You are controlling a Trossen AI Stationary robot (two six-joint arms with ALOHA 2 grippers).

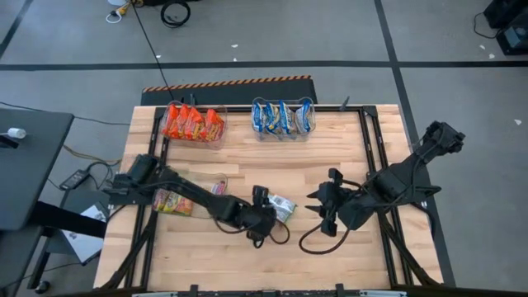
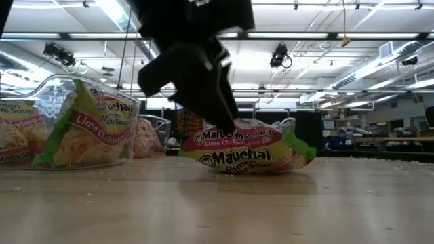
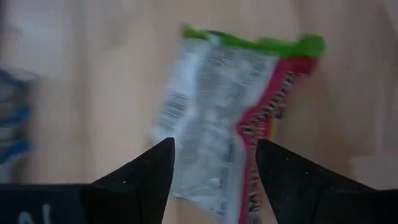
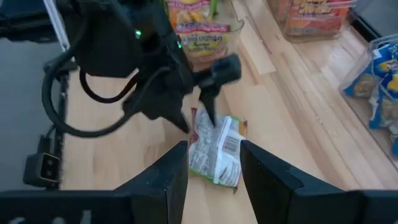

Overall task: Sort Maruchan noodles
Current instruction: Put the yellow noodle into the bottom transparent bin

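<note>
A green-and-white noodle packet (image 1: 283,207) lay flat near the middle of the table (image 1: 330,148), printed back up, between the 2 arms. The left gripper (image 1: 268,216) hung low over the packet's near end with its fingers (image 3: 146,177) spread either side of it and gripping nothing; the low view showed a dark finger reaching down to the packet's top, though real contact could not be confirmed. That open straddle suited either a fresh pinch or a release. The right gripper (image 1: 320,206) waited just beside the packet on the other side, its 2 fingers also parted and empty, pointed toward it, probably ready to steady or take it. Along the far edge stood a clear bin of orange-red packets (image 1: 192,124) and a clear bin of blue-and-yellow packets (image 1: 283,117), each kind kept on edge so more would fit. A third bin with green lime packets (image 1: 173,200) sat at the table's left side, under the left arm, the likely home for this loose packet.
</note>
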